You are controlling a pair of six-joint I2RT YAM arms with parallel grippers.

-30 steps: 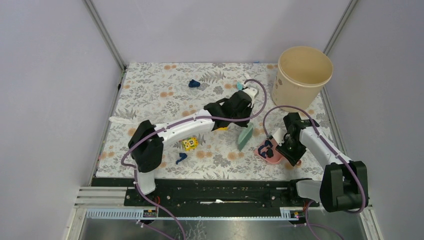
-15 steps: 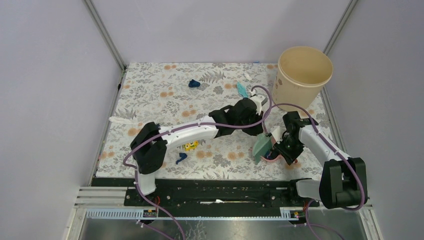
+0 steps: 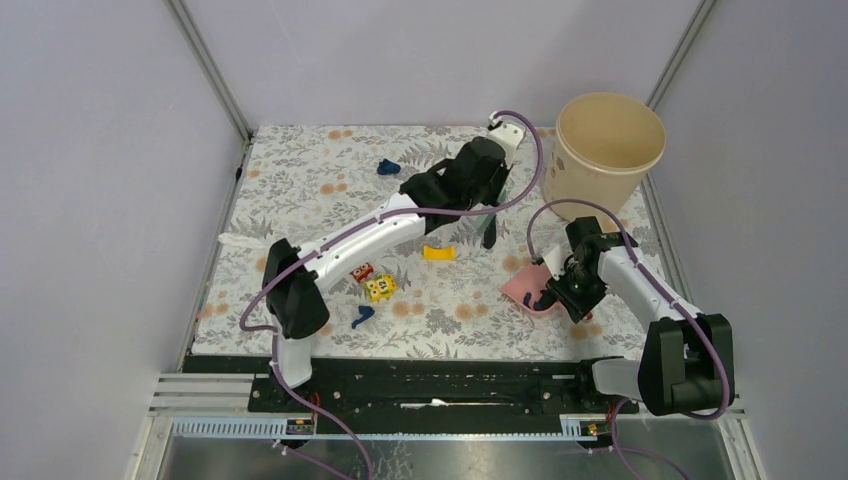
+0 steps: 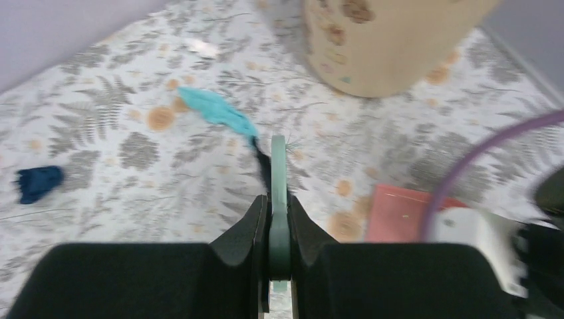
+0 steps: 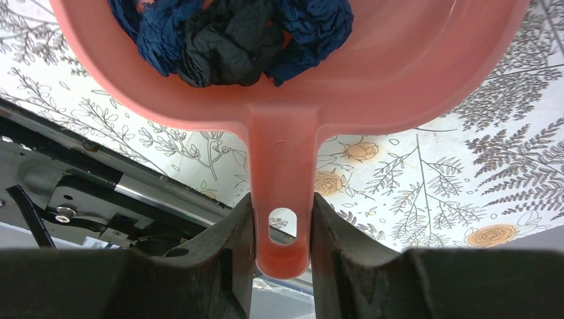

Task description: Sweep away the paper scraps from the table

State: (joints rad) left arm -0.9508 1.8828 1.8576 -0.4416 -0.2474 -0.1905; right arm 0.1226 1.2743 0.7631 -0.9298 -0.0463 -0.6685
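The left hand pinches the green brush upright to reach the teal strip at its eleven o'clock, while the right hand clamps the dustpan handle, cupping navy scraps.

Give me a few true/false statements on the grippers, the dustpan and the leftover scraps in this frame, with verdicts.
1. The right gripper is shut on the handle of the pink dustpan. True.
2. The dustpan is empty. False: dark blue paper wads lie in it.
3. The left gripper clamps a thin green tool. True.
4. No scraps are left on the table. False: a navy wad lies far back, a second navy wad lies near the front edge, and a teal strip lies by the tool.
5. The beige bucket lies tipped over. False: it stands upright.
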